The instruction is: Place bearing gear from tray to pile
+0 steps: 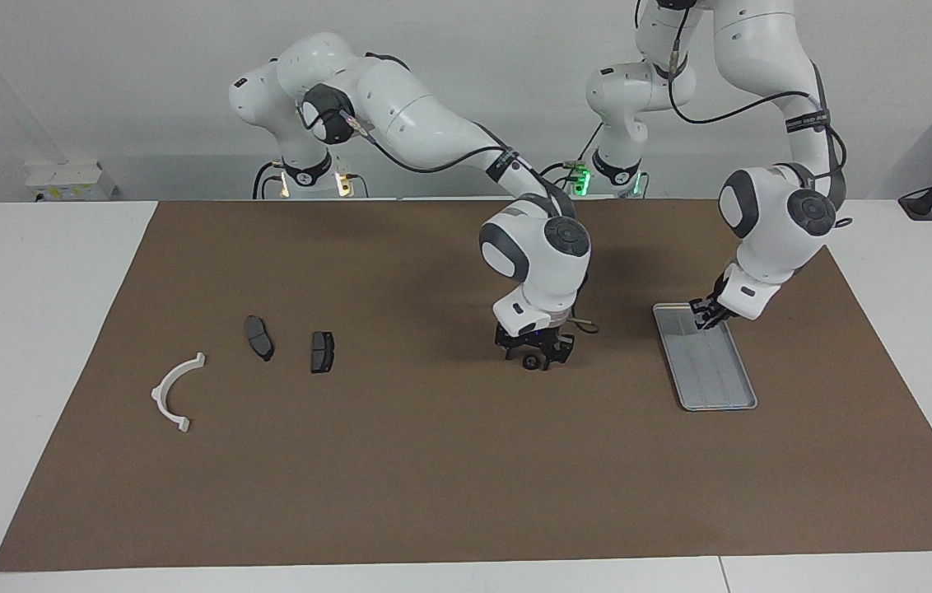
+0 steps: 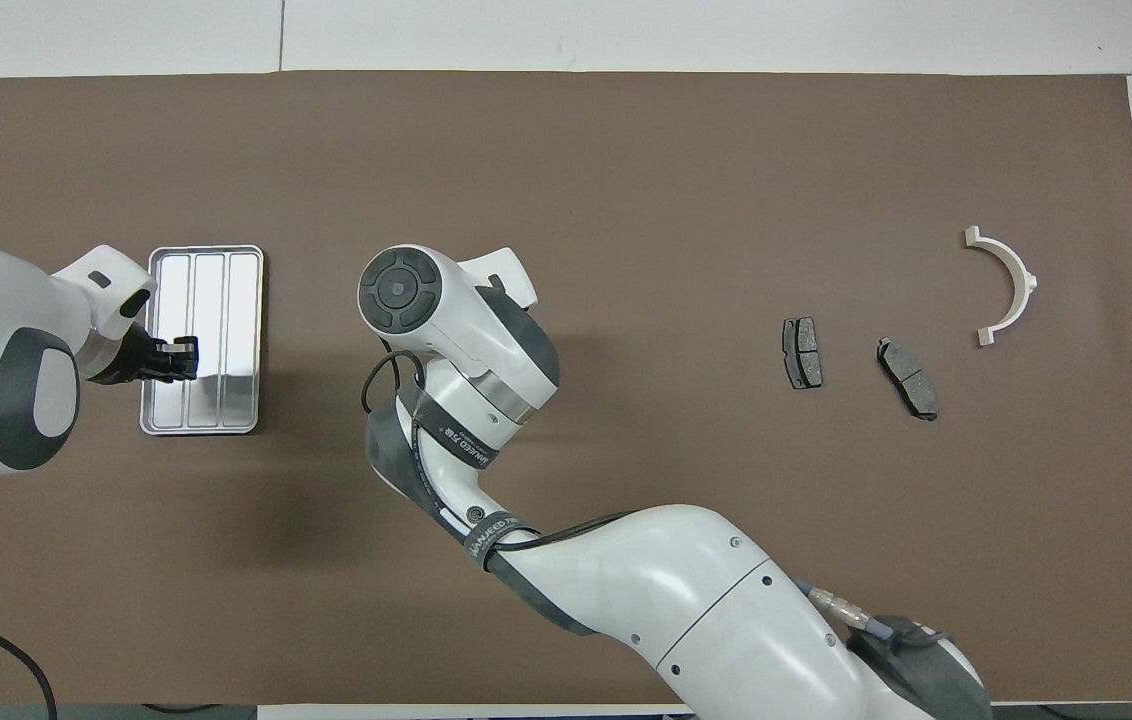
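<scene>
Bare brown mat (image 1: 433,461) is lying open across the lower half of the facing frame. At mid-frame the right end effector (image 1: 533,357) is crowding the bearing gear (image 1: 530,362), while two brake pads (image 1: 258,337) and a white bracket (image 1: 174,391) are occupying center left.
</scene>
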Robot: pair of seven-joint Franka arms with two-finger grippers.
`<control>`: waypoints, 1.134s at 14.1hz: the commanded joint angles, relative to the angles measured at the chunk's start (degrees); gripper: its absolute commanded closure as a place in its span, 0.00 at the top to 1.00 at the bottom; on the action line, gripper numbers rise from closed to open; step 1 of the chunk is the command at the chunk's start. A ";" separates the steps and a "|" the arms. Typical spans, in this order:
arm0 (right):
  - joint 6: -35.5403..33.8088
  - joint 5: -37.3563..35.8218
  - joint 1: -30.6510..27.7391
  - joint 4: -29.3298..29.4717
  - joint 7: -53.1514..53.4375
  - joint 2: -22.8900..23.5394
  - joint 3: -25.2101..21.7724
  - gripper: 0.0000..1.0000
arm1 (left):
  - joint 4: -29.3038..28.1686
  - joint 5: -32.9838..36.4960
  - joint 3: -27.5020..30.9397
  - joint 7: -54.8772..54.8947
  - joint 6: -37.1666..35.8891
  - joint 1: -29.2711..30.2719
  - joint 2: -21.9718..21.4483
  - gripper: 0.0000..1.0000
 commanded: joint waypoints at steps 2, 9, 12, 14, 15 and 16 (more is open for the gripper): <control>0.96 -0.82 -0.15 1.94 1.89 1.27 0.27 0.25 | 0.45 -0.29 -0.39 -1.17 -1.64 0.32 -0.35 0.02; -2.27 -0.47 -3.21 2.02 -0.90 -0.04 1.05 0.00 | 1.50 -0.29 -0.48 -3.72 -2.26 -0.38 -0.26 0.02; -13.94 0.05 -10.58 2.11 -17.13 -7.76 2.20 0.00 | 3.70 -1.16 -0.83 -6.80 -2.43 -1.52 0.44 0.02; -22.03 0.58 -17.43 2.11 -29.42 -12.59 4.21 0.00 | 5.98 -3.36 -0.75 -10.64 -2.52 -6.15 0.88 0.02; -24.24 0.58 -20.68 2.11 -36.19 -14.27 4.57 0.00 | 7.47 -3.46 -0.66 -16.67 -2.43 -9.84 1.75 0.02; -25.57 0.50 -23.50 2.11 -41.82 -15.33 4.49 0.00 | 9.31 -3.37 -0.57 -22.39 -2.17 -13.27 2.54 0.02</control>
